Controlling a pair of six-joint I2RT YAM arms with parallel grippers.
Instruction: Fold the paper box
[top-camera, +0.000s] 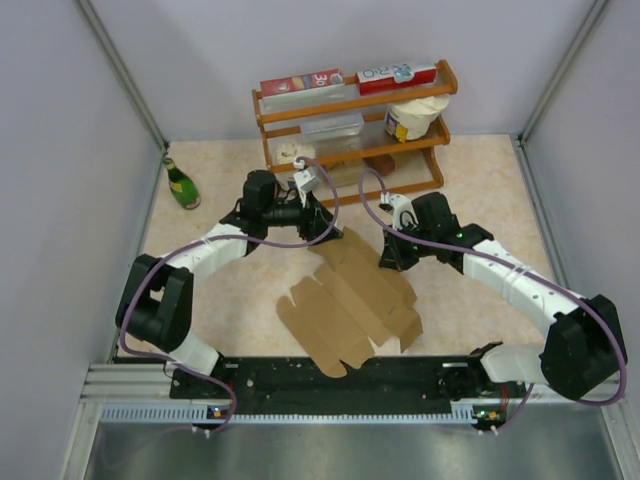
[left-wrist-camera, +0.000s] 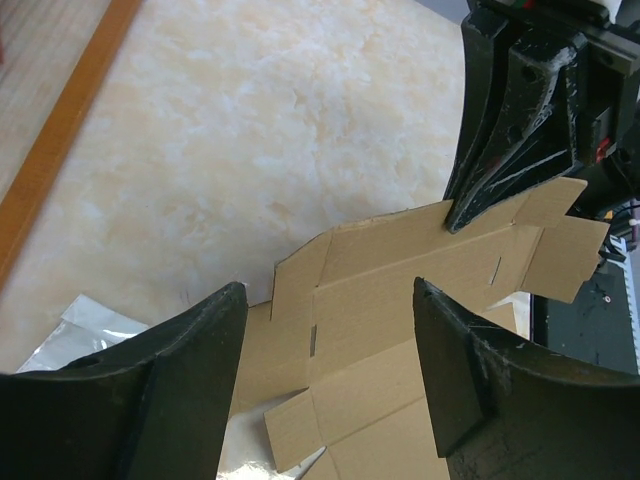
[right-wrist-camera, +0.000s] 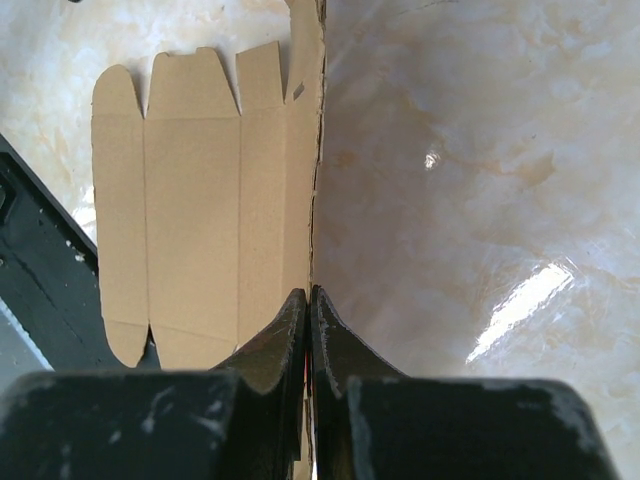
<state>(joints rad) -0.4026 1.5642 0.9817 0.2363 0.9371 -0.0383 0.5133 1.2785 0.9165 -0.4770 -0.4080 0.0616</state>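
Remote folding job: I hold the right fingers (right-wrist-camera: 275, 345) pressed together on one long edge of the paper box (top-camera: 350, 305). The box is a flat brown cut-out sheet held up at a tilt above the table (top-camera: 250, 310), and I judge the pinch is meant to raise that side along a crease. The left fingers (left-wrist-camera: 190, 385) stand spread wide over the sheet's far end, touching nothing, likely placed to take a flap. The edge runs straight out of the right pinch, and the flaps lie below and between the left pair.

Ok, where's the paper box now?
Top view: the paper box is held unfolded above the table's near part, nearer than the wooden shelf, the right tool shut on its far right edge.
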